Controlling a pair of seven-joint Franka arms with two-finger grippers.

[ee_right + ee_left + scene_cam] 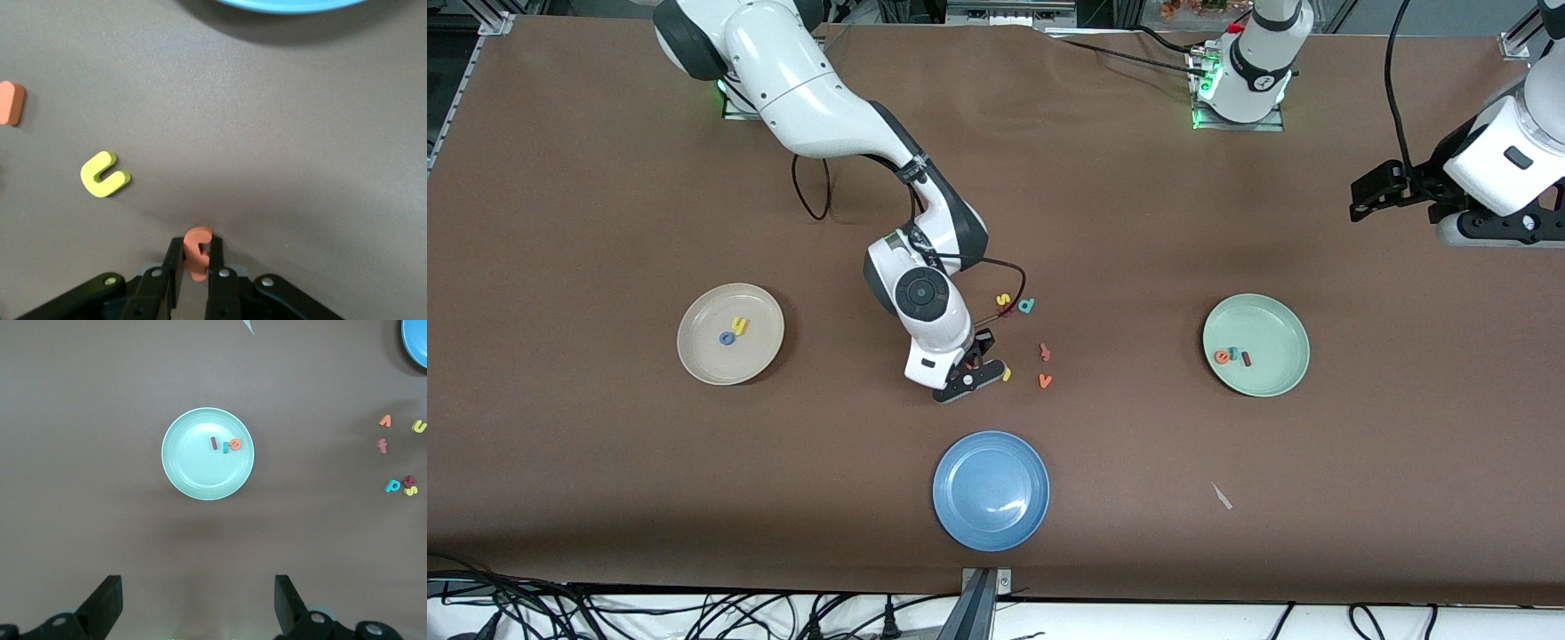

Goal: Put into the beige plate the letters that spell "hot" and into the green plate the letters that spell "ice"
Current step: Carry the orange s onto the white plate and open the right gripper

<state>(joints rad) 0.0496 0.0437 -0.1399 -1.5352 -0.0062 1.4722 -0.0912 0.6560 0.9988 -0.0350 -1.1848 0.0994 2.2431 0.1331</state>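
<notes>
Right gripper (195, 261): low over the table in the middle, just beside the yellow u (103, 175); its fingers are clenched on the orange t (197, 252), pinching the stem so the hook pokes out past the tips. In the front view the gripper (971, 373) hides the t.
Left gripper (198, 603): waits high over the left arm's end of the table with jaws spread wide and nothing between them, looking straight down on the green plate (193, 470).
Beige plate (703, 356): toward the right arm's end; it already holds the yellow h (738, 325) and the blue o (727, 338), close together.
Green plate: holds the red i (214, 443), teal c (227, 448) and orange e (235, 444) in a tight row, so "ice" looks done.
Step in hand: the t is the last letter missing from "hot"; the grip seems to be just closing, before the lift.
Next move: likely a lift and a carry to the beige plate.
Leftovers: pinkish hooked letter (1044, 352), orange v (1045, 380), teal d (1027, 306) and a small yellow letter (1003, 300) lie near the gripper; they belong to neither word.
Blue plate (991, 490): nearer the front camera than the letters, with nothing on it.
Risk: the foam t is small and held edge-on; it could twist in the grip.
</notes>
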